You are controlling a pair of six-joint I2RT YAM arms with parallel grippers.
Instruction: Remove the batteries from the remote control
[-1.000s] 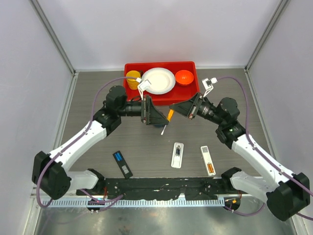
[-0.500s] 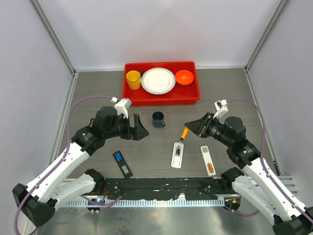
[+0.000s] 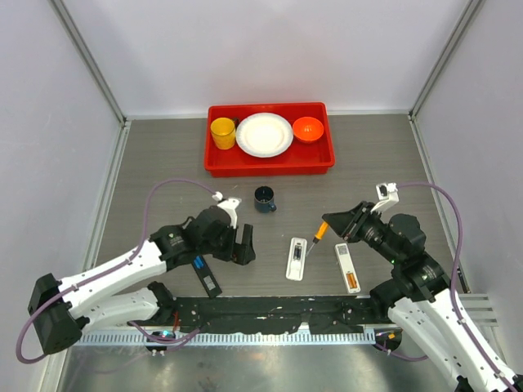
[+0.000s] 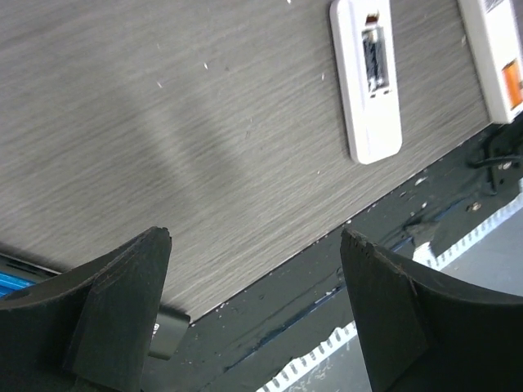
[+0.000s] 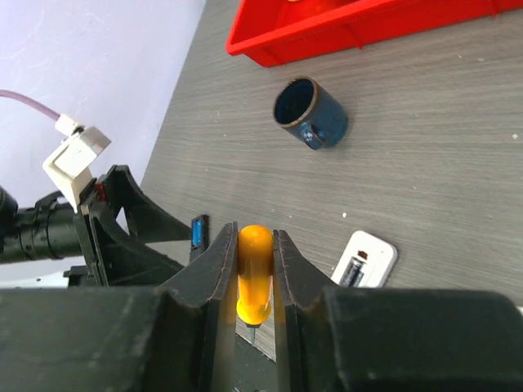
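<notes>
Top: remote (image 3: 293, 272) lies open on bench (image 3: 163, 171), battery (image 3: 297, 256) seated inside.
Left wrist: left fingers (image 4: 114, 302) wide, empty.
Right wrist: right fingers (image 5: 204, 286) clamp screwdriver (image 5: 254, 261).
Step, likely: prying. Next needs the tip under the battery.

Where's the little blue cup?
In the top view, the blue cup sits mid-table, just in front of the red tray, in line with its white plate.
</notes>
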